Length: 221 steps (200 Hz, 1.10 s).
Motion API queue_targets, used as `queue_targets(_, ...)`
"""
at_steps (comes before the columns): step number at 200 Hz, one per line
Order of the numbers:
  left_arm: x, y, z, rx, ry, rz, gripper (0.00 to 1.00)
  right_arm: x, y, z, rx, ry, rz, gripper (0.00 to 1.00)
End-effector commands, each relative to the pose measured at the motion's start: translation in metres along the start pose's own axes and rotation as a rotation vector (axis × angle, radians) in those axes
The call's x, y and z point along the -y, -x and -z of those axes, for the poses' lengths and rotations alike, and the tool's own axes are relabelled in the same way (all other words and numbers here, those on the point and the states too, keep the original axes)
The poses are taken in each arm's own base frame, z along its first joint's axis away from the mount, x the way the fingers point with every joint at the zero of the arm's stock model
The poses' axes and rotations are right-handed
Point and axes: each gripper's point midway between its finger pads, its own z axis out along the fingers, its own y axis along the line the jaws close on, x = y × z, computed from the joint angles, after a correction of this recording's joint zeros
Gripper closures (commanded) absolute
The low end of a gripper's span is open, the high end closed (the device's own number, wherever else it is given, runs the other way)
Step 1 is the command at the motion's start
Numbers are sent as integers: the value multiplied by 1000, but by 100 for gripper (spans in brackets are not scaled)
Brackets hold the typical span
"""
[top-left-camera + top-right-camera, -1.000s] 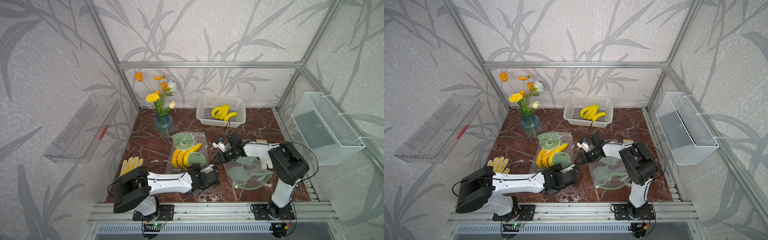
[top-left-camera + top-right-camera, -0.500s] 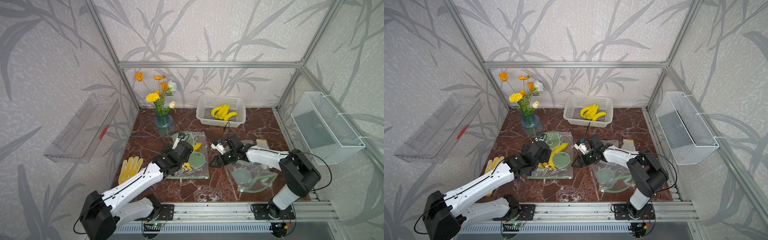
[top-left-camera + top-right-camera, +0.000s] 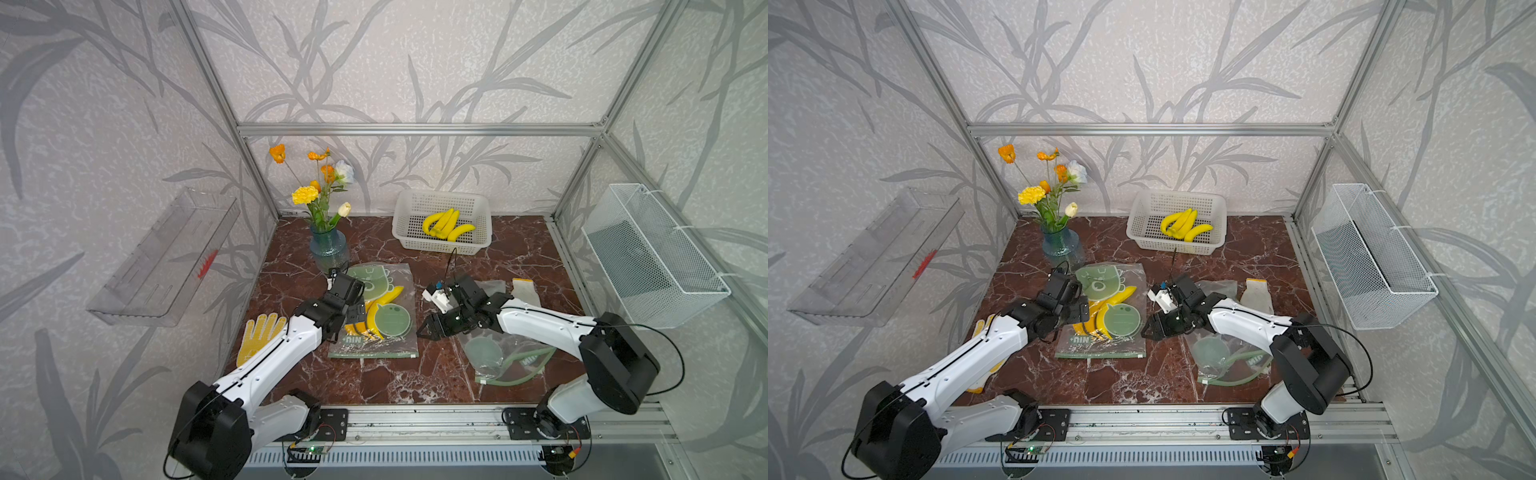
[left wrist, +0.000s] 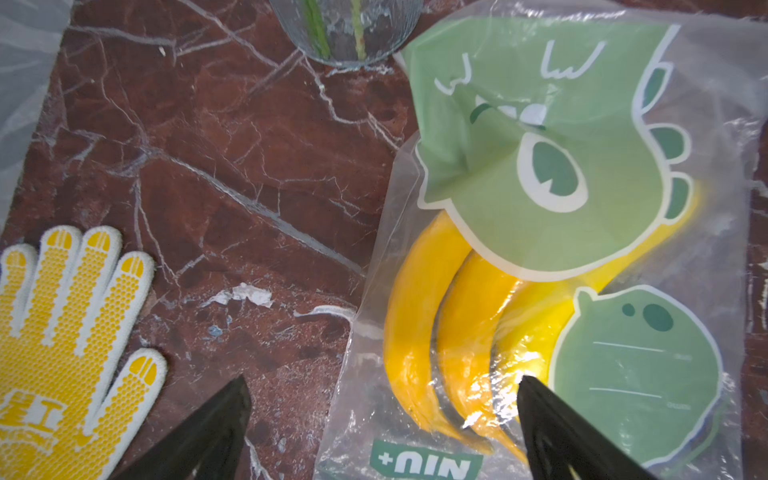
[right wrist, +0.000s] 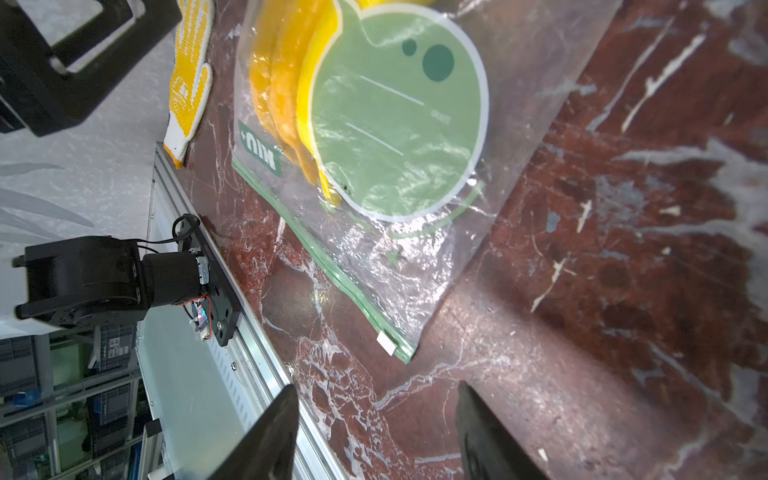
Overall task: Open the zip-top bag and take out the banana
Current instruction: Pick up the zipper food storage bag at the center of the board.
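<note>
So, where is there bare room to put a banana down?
The table is bare in front, between the banana bag and the rail, and at the back right, between the basket and the white glove. Crowded: the middle, with left gripper and right gripper flanking the bag, and the empty bag.

Walls (image 3: 374, 62): pale textured wallpaper with a grey leaf pattern on all three sides. Aluminium frame (image 3: 415, 129) along the corners and across the back. Tabletop (image 3: 519, 257) is red-brown marble with white veins. Clear plastic shelf (image 3: 166, 257) on the left wall, white wire basket (image 3: 648, 257) on the right wall. Blue glass vase (image 3: 329, 249) of flowers near the back left corner. Soft, even light.
</note>
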Motion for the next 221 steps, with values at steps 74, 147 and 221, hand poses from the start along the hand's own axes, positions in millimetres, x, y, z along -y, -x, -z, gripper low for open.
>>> queue_targets(74, 4, -32, -21, -56, -90, 129, 3, 31, -14, -38, -28, -142, -96, 39)
queue_targets(147, 21, -53, -41, -142, -154, 132, 6, 42, -22, -62, -62, -245, -155, 38)
queue_targets(221, 30, -59, -48, -164, -190, 130, 9, 23, -17, -84, -65, -109, -173, 44)
